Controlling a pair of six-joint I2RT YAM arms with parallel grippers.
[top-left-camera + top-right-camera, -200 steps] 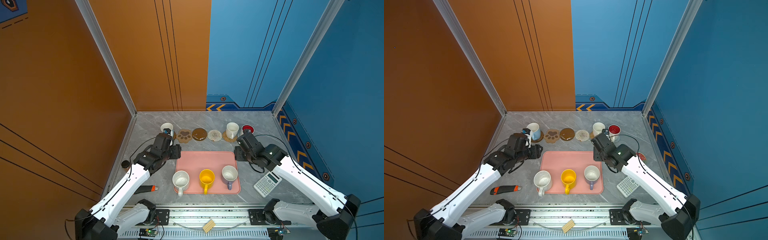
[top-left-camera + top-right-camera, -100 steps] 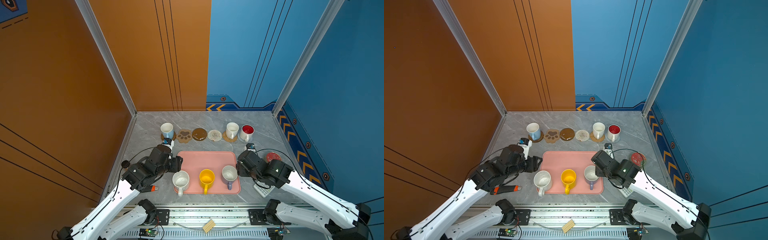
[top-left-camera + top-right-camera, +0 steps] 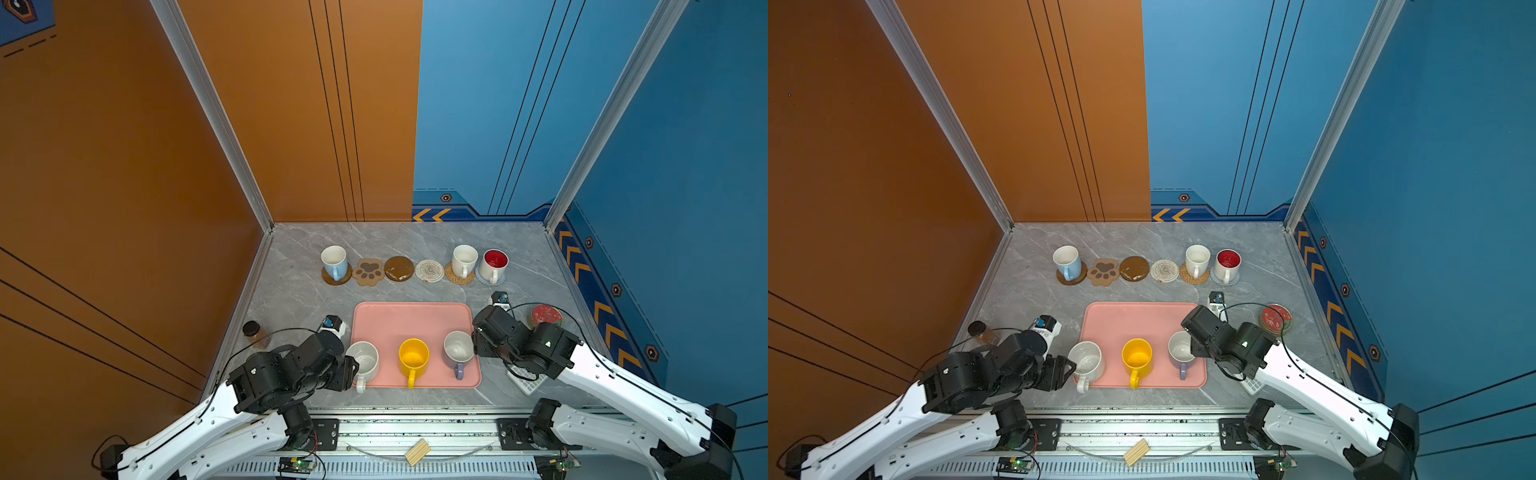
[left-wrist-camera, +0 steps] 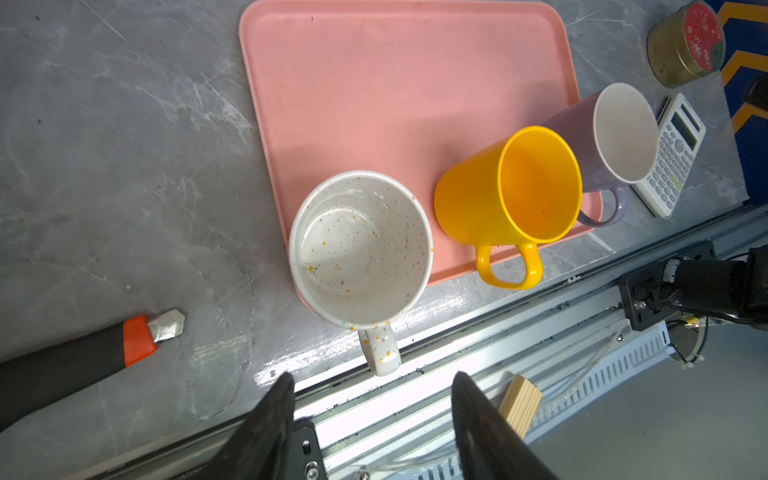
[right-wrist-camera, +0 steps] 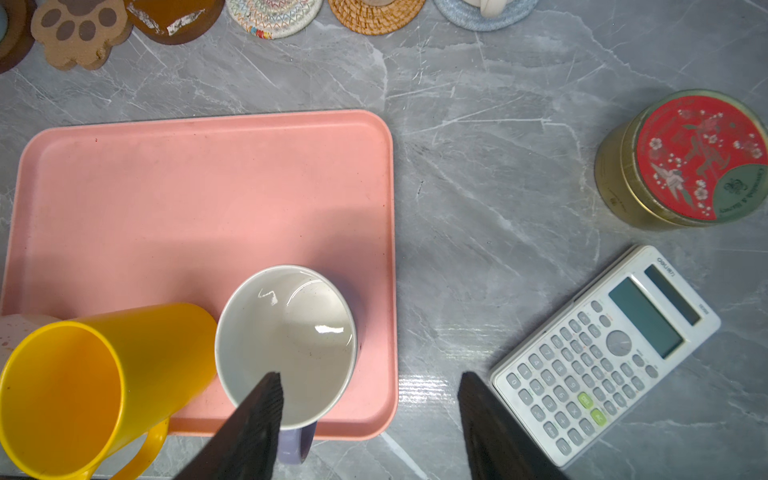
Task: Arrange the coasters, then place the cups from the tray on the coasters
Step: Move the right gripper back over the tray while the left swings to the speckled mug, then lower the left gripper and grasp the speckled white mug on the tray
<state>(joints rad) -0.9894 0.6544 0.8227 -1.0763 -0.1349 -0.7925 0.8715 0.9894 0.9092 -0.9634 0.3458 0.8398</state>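
left hand (image 4: 371, 377) wide open, empty; speckled mug (image 4: 360, 249) handle just ahead of its gap, not touching; right hand (image 5: 369, 376) wide open, empty, one finger over lavender mug (image 5: 286, 340) mouth, other over tabletop (image 5: 478, 174) beside tray (image 3: 415, 318); yellow mug (image 3: 413, 358) between them, all along tray's near edge; light blue mug (image 3: 333, 259), white mug (image 3: 464, 258), red-lined mug (image 3: 494, 262) each on coasters (image 3: 399, 268) in far row
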